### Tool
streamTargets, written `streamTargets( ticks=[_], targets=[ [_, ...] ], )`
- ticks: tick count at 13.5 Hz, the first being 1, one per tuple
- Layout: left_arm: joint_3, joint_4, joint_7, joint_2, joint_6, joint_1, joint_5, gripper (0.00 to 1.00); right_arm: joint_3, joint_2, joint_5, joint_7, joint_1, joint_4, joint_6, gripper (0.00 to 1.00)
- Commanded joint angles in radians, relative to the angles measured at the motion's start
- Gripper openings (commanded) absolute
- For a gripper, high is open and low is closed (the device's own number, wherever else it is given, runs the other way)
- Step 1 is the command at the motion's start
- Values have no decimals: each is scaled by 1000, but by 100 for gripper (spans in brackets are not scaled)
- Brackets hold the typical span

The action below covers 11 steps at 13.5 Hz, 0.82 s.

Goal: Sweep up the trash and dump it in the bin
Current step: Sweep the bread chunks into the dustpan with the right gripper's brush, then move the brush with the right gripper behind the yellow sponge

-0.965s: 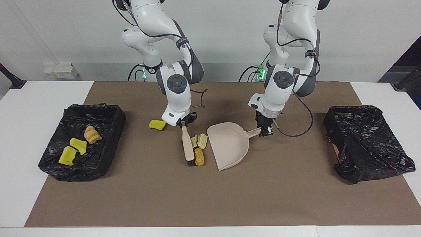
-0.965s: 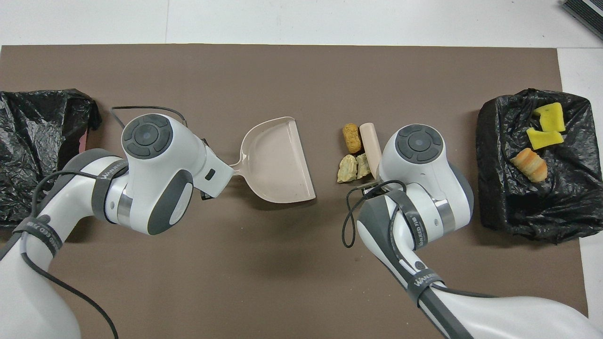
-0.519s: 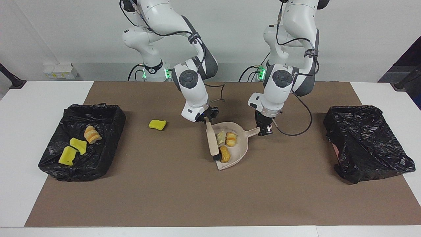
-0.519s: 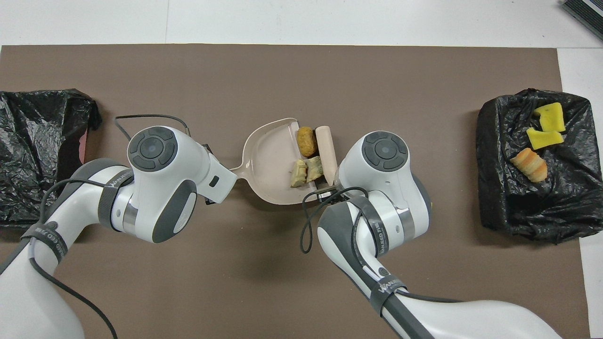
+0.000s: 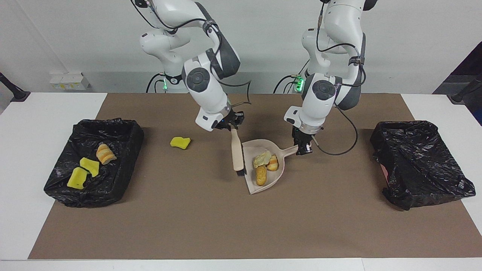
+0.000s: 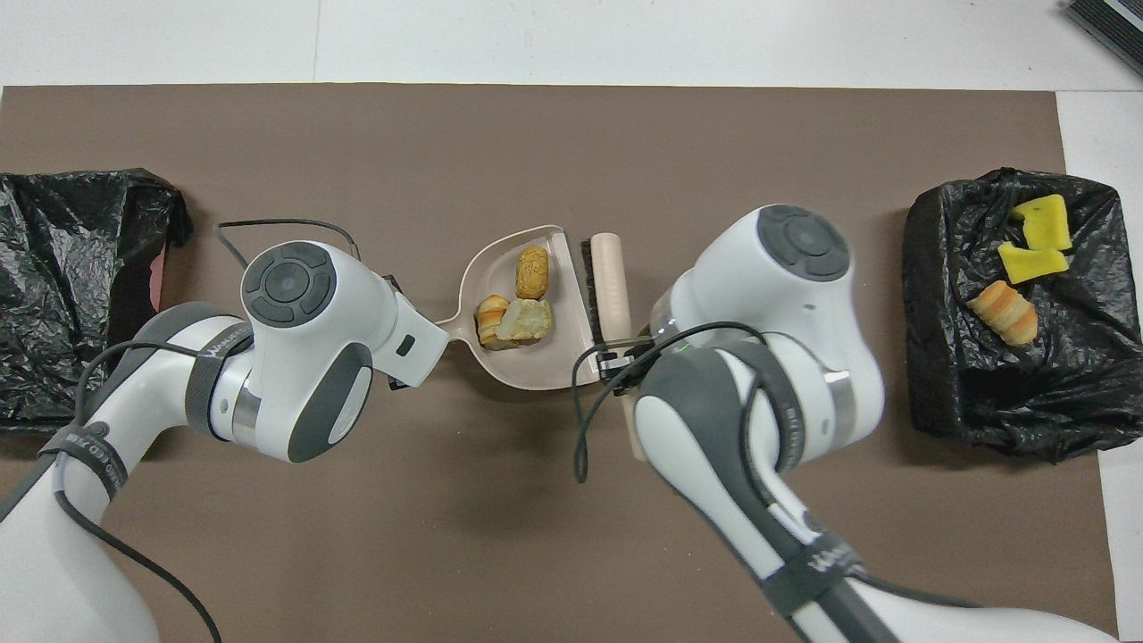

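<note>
1. Brown mat (image 5: 241, 226) covers the table, with a black-bagged bin at each end. The bin (image 5: 94, 162) at the right arm's end already has three scraps in it; the other bin (image 5: 421, 162) looks empty from here.
2. Beige dustpan (image 5: 263, 165) sits mid-mat, mouth facing the right arm's end. The left gripper (image 5: 303, 147) is clamped on its handle, which points toward the left arm's end.
3. Brush (image 5: 237, 154) is pinched at its handle top by the right gripper (image 5: 230, 126), and it lies along the pan's mouth edge.
4. Three scraps (image 5: 264, 165) sit inside the pan.
5. One yellow scrap (image 5: 180, 142) lies loose on the mat, on the brush's side toward the filled bin. So the right arm is nearer, and I'd guess it has to reach out past that scrap and sweep back toward the pan.
</note>
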State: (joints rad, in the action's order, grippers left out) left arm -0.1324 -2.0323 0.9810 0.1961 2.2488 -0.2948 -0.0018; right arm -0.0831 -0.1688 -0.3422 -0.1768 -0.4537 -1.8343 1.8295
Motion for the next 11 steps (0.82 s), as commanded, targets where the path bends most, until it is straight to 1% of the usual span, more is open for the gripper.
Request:
streamTargets(
  ticks=[1,3,5,6,7,8,11],
  targets=[
    [8,-40,-12,-32,17,-3,-12,0,9,87,127,-85,71,-75,-65,0],
    [8,-40,-4,-32,22,-3,-12,0,12,126,228,-145,143,-114,-140,0],
    [10,-40,31,-30,23,-3,0,0,11,199,279,-151,176,-234,-135,0],
    [10,-34,85,-27,25,-3,5,0,11,239,291,-162,196,-303,-118,0],
    [10,-32,146,-27,22,-1,6,0,11,285,308,-182,201,-377,-69,0],
    [10,-37,162,-30,12,0,6,0,11,326,310,-193,217,-452,-32,0],
    [10,-36,139,-30,20,-7,6,0,14,448,312,-205,250,-626,40,0]
  ],
)
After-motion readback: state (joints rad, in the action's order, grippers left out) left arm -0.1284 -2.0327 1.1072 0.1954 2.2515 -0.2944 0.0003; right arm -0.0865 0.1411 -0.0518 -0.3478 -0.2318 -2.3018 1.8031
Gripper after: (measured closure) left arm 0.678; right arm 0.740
